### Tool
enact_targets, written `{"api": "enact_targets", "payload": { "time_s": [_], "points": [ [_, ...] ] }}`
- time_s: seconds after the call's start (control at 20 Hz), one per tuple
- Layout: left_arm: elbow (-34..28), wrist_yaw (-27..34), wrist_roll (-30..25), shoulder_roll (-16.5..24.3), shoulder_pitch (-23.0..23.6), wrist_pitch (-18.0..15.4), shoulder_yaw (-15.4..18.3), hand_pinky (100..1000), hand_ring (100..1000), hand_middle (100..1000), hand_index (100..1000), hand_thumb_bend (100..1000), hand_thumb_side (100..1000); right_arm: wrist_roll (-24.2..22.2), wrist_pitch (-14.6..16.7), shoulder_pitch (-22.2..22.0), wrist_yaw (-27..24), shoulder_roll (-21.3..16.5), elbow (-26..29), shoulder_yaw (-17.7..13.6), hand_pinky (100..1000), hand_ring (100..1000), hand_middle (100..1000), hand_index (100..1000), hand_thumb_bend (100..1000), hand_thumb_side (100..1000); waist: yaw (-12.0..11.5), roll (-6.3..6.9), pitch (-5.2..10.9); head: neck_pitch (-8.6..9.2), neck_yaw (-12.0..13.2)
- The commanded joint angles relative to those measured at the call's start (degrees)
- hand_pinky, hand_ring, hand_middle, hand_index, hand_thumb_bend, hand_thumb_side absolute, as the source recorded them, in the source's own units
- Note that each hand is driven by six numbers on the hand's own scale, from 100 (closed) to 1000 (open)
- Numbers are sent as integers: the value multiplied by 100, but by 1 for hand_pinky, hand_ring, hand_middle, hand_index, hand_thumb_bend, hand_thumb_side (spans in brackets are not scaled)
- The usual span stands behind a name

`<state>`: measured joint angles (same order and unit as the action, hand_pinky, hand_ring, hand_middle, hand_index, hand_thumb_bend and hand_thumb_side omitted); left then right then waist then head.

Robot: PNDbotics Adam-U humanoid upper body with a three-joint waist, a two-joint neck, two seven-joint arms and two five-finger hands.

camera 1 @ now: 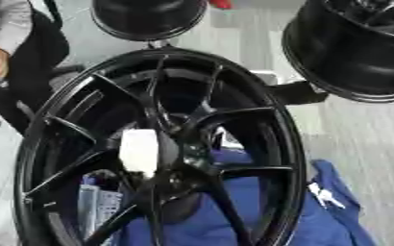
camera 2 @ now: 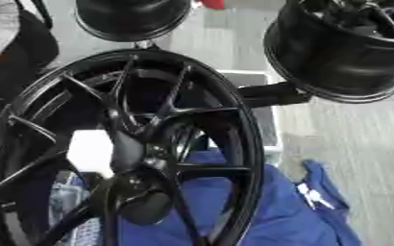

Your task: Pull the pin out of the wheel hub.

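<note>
Wheel hub (camera 1: 179, 163): centre of a large black alloy wheel (camera 1: 293, 144) that lies roughly flat and fills most of both views, its face turned up toward the camera. Thin paired spokes (camera 1: 234, 113) run from the hub out to a glossy black rim. Hub sits low of centre in the left eye view, further left in the right eye view.

Pin: cannot be made out; nothing at the hub reads clearly as a pin. A pale, whitish rectangular patch (camera 1: 139, 150) shows in front of the spokes just left of the hub; what it is cannot be told.

Robot hands: neither the left nor the right shows in either view, so their state cannot be told.

Blue cloth (camera 1: 335, 216): crumpled below and behind the lower right of the wheel, with a small white mark (camera 1: 322, 194) on it; visible also through the lower spokes.

Second black wheel (camera 2: 335, 57): upper right, tilted, barrel side toward the camera, apart from the main wheel.

Third round black object (camera 1: 148, 18): top centre, just above the main rim.

Grey floor (camera 1: 368, 139): at right, beneath the cloth.

Person (camera 1: 3, 29): upper left edge, grey sleeve and dark clothing, not touching the wheel.
</note>
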<state>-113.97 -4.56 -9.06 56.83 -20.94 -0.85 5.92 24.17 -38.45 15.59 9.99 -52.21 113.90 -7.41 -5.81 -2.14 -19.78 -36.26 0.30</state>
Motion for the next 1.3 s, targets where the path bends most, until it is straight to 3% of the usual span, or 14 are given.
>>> {"api": "enact_targets", "payload": {
  "time_s": [0.05, 0.45, 0.6, 0.95, 1.3],
  "points": [
    [-62, -19, 10, 118, -34, 10, 113, 804, 702, 621, 777, 156, 237, 60, -26, 39, 38, -131, 69, -94, 740, 607, 490, 694, 100, 262, -13, 21, 110, -48, 8],
    [-62, -14, 26, 128, -26, 10, 113, 804, 702, 620, 776, 158, 242, 43, -19, 50, 39, -138, 69, -74, 740, 607, 490, 694, 100, 264, -51, 20, 117, -100, 2],
    [-62, -18, -59, 320, -101, -22, -30, 803, 709, 629, 781, 198, 230, 45, -32, 18, 40, -150, 69, -78, 742, 608, 491, 694, 100, 261, -44, 17, 124, -116, -20],
    [-62, -312, -723, 1100, -668, -685, -806, 798, 730, 658, 794, 331, 221, 6, -40, 15, 34, -173, 69, -35, 742, 608, 490, 694, 100, 265, -18, 48, 148, -172, -15],
    [-62, -510, -1270, 1422, -1316, -1287, -1715, 796, 741, 673, 800, 398, 256, -49, -38, 59, 10, -189, 69, 31, 741, 607, 489, 694, 100, 273, 51, 107, 141, -159, 33]
  ]
}}
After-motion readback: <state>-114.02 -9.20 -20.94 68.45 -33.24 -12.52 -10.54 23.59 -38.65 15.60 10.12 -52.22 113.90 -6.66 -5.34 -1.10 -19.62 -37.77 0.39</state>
